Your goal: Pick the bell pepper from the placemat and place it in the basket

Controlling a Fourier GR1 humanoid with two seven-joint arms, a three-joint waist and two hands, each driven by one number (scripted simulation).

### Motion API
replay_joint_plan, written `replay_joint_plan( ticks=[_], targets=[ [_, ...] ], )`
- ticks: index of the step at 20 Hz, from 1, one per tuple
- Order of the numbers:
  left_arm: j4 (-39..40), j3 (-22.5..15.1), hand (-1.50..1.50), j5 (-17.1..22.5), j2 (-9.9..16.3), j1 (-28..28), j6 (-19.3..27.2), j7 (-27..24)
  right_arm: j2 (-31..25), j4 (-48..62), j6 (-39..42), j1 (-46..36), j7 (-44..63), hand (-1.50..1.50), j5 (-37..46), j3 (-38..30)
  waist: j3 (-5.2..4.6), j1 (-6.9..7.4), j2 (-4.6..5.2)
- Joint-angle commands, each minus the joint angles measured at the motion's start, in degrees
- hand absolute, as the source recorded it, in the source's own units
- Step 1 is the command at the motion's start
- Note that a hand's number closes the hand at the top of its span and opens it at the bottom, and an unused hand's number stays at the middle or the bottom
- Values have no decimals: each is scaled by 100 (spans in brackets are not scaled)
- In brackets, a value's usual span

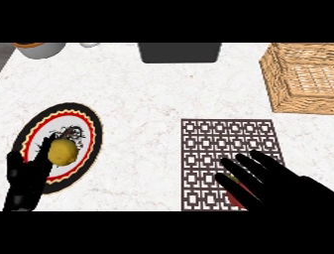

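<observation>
White marbled surface [162, 94] is carrying everything. Right hand [272, 181] is lying over the lower part of the patterned placemat [228, 139], fingers straight and spread, covering the bell pepper [231, 177], of which only a yellow-and-red sliver is peeking out beneath the fingers. Left hand [23, 181] is resting open at the lower left, beside a decorated plate [78, 114] holding a yellow fruit [63, 151]. Wicker basket [308, 79] is sitting well apart, up right. Closing blind over a round pepper risks nudging it off the mat.

Bare counter [155, 94] lies open between placemat [228, 144] and basket [308, 79]; a dark box [180, 52] stands well left of the basket.
</observation>
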Motion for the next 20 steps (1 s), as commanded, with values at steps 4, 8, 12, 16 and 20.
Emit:
replay_joint_plan(
  ticks=[4, 8, 12, 16, 20],
  targets=[
    [400, -186, 0, 27, -180, -25, -277, 212, 310, 495, -134, 38, -79, -150, 1219, 607, -82, 4, 62],
    [651, -32, 0, 135, -122, -130, -466, 246, 218, 539, -425, 415, -647, -150, 1874, 820, -79, -31, 66],
    [385, -179, 0, -71, -318, 116, -280, 125, -113, 835, -979, 849, -1536, -150, 2437, 779, -73, -20, 67],
    [329, -192, 0, -82, -325, 58, -334, 269, -30, 1338, -1407, 902, -1832, -150, 2981, 1051, -75, -4, 66],
    [198, -41, 0, -43, -250, 295, -391, 254, 50, 1336, -1619, 1173, -1925, -150, 3269, 1215, -80, -10, 50]
  ],
)
